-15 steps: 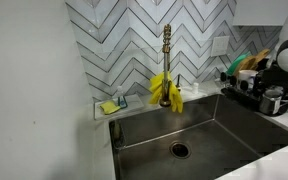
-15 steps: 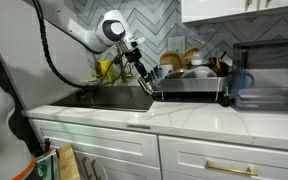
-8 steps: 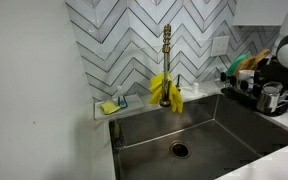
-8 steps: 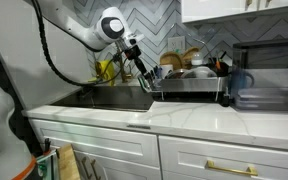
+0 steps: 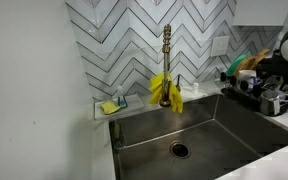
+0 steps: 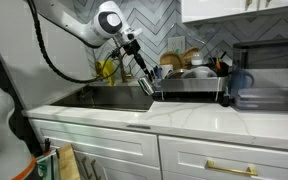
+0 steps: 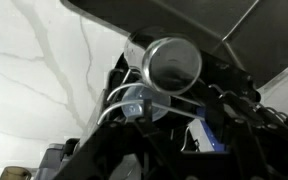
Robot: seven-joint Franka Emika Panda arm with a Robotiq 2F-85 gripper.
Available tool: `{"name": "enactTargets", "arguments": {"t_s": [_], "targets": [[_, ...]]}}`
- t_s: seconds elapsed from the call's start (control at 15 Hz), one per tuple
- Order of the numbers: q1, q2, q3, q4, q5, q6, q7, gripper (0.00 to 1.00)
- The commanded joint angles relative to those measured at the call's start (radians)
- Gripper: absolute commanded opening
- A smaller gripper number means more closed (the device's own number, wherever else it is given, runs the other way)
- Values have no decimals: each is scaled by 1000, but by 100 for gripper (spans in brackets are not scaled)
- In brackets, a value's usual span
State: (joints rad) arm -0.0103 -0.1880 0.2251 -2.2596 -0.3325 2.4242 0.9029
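Observation:
My gripper [image 6: 147, 86] hangs at the left end of the dish rack [image 6: 189, 86], beside the sink; in an exterior view it sits at the right edge [image 5: 276, 92]. In the wrist view the dark jaws [image 7: 174, 128] are close over the rack's wires, with a shiny steel cup [image 7: 172, 62] lying just beyond them. The cup also shows in an exterior view [image 5: 274, 101]. The jaws are partly open, but too dark to tell whether they grip anything.
A steel sink [image 5: 199, 135] with a drain [image 5: 180, 150] lies below a tall faucet [image 5: 167, 50] draped with yellow gloves [image 5: 165, 90]. A sponge tray [image 5: 110, 106] stands at the back corner. A dark appliance [image 6: 269, 80] stands beyond the rack.
The arm has risen slightly and shifted a little away from the rack's end. The cup has shifted too.

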Motion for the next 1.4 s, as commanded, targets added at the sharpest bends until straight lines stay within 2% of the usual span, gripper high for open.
{"name": "enactTargets", "arguments": {"t_s": [0.0,0.13,0.2,0.47,1.33], "targets": [[24,-11,-11,-15,24,-20,5,84],[25,-4,-9,-17,18,-36,7,98],[25,-2,-9,-17,15,-45,8,100],[33,10,-13,-16,15,-106,-1,100],[46,93,-45,-5,20,-85,-28,100]]}}
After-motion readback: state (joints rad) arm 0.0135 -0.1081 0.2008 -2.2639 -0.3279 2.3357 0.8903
